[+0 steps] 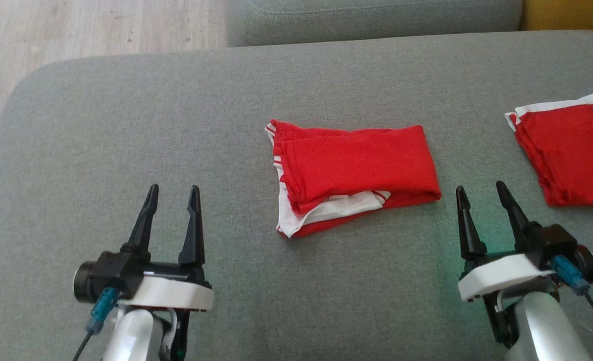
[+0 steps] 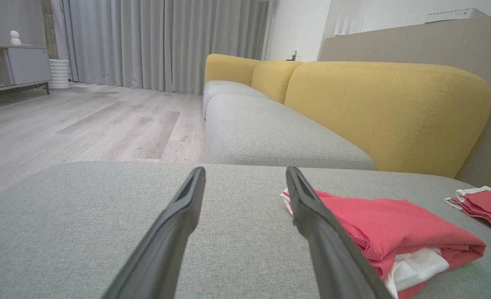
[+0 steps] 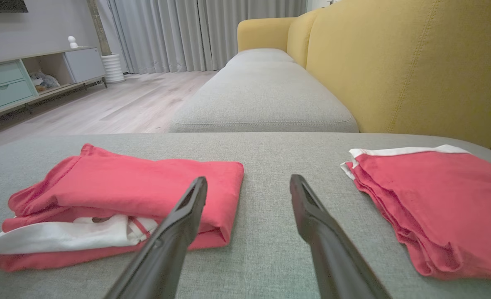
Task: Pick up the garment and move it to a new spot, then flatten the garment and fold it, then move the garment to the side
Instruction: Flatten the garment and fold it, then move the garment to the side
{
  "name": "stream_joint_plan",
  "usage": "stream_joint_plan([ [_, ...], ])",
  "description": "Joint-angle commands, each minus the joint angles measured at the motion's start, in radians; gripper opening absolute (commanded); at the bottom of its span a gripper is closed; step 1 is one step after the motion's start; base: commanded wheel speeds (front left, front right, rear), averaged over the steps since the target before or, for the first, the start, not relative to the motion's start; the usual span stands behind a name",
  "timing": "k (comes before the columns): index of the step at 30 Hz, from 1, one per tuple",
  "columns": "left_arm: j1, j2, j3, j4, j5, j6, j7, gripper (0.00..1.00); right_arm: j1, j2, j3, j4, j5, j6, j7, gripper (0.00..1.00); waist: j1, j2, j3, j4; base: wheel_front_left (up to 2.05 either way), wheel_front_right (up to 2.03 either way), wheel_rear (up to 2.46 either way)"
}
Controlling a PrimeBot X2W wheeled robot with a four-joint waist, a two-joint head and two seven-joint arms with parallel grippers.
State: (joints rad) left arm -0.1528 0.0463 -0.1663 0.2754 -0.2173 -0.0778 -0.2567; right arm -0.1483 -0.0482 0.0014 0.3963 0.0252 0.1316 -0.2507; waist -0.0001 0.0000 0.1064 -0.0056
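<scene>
Grey sofa cushion [image 1: 126,125], folded red garment [image 1: 356,165] between two wide-apart, empty jaws, second red garment [image 1: 572,150] at right.

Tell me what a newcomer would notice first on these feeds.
The folded red fabric garment with white trim lies in the middle of the grey fabric cushion, a second folded red garment to its right. The left gripper and right gripper flank the middle one, open and empty.
</scene>
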Motion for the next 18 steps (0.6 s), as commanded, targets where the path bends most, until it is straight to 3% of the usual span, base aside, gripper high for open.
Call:
stream_joint_plan([
  [1,-0.016,0.004,0.031,-0.037,-0.001,0.008,-0.005,1.00,-0.037,-0.002,0.022,-0.035,-0.006,-0.001,-0.011,1.00,0.0001,0.0000,0.003,0.000,0.00,0.00,0.00],
  [10,-0.056,0.004,-0.003,-0.024,-0.001,0.005,-0.005,1.00,-0.128,-0.002,0.005,-0.010,-0.011,-0.001,0.060,1.00,0.0001,0.0000,0.043,0.044,0.00,0.00,0.00],
  [18,-0.090,0.004,-0.034,-0.014,-0.007,0.006,-0.005,1.00,-0.265,-0.002,-0.035,0.163,0.071,-0.001,0.215,1.00,0.0001,0.0000,0.111,0.105,0.00,0.00,0.00],
])
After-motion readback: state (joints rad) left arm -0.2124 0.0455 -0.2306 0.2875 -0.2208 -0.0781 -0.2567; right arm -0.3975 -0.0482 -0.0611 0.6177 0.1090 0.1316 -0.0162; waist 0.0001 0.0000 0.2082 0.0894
